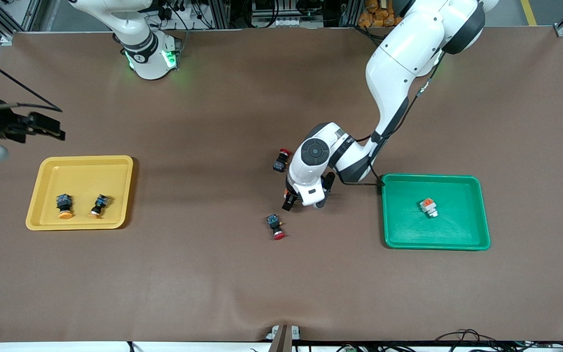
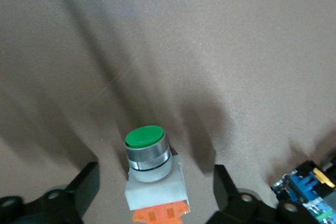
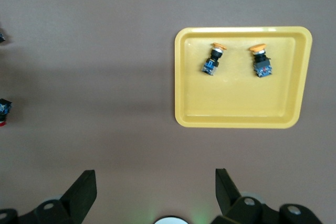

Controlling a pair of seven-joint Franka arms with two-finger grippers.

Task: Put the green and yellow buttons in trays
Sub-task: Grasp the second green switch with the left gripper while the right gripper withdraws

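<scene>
The last green-capped button (image 2: pixel 152 169) is being approached: it lies on the brown table mat (image 1: pixel 213 274) between the parted jaws of the left gripper (image 2: pixel 155 195), untouched. Closing, lifting and carriage to the green tray (image 1: pixel 435 244) are judged next. The right gripper (image 3: pixel 155 195), jaws apart, is moving high up, just off the yellow tray's back edge.

Your left arm reaches down from its base to mid-desk, wrist bent low, and the left gripper (image 1: pixel 295 201) has its jaws spread wide. Your right arm is still moving, raised at its end of the desk, right gripper (image 3: pixel 152 192) jaws wide apart.
</scene>
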